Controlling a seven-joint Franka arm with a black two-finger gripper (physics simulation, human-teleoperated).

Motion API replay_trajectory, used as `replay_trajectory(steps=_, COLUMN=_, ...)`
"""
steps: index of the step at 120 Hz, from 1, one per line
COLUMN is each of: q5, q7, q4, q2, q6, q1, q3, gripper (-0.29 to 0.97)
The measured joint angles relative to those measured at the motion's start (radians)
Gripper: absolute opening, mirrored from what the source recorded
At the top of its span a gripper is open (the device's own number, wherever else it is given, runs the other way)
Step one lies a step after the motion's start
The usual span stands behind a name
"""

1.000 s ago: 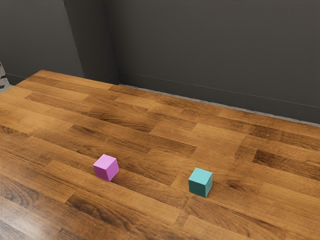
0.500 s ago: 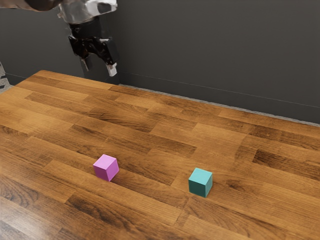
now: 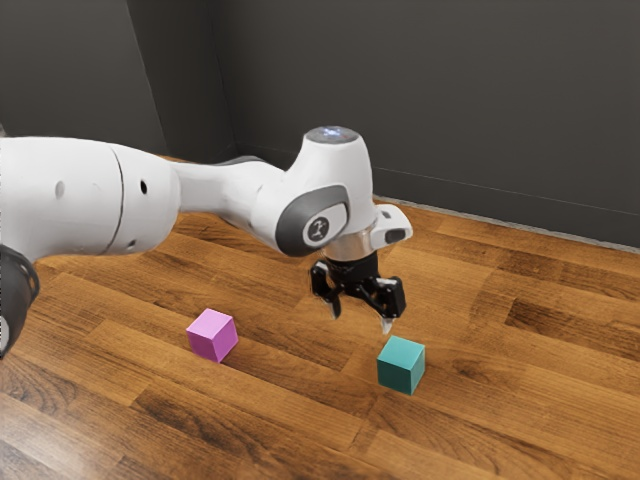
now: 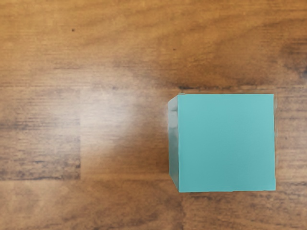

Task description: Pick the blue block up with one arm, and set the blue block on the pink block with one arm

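Wooden table (image 3: 520,300) is bearing the blue block (image 3: 401,364); the gripper (image 3: 361,312) is hovering open above it. I judge the reach is going on; next, lowering around it and closing.

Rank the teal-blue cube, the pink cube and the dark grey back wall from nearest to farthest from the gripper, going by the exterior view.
1. The teal-blue cube: on the wooden table, just below the open gripper, slightly toward the exterior view's right.
2. The pink cube: on the table, off toward the exterior view's left.
3. The dark grey back wall: beyond the table's far edge.
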Motion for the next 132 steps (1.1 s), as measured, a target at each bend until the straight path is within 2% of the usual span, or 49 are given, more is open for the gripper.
replay_trajectory(steps=15, q5=-0.016, q7=-0.075, q4=0.028, q2=0.035, q6=0.082, q1=0.004, q3=-0.007, gripper=0.66)
replay_trajectory(steps=41, q5=-0.005, q7=-0.143, q4=0.140, q2=0.172, q6=0.139, q1=0.009, q3=-0.058, gripper=0.66)
replay_trajectory(steps=61, q5=0.036, q7=-0.126, q4=0.147, q2=0.186, q6=0.151, q1=0.011, q3=-0.063, gripper=0.66)
replay_trajectory(steps=91, q5=-0.015, q7=-0.109, q4=0.137, q2=0.223, q6=0.151, q1=0.007, q3=-0.066, gripper=0.66)
replay_trajectory(steps=132, q5=-0.040, q7=-0.094, q4=0.135, q2=0.257, q6=0.154, q1=0.012, q3=-0.064, gripper=0.66)
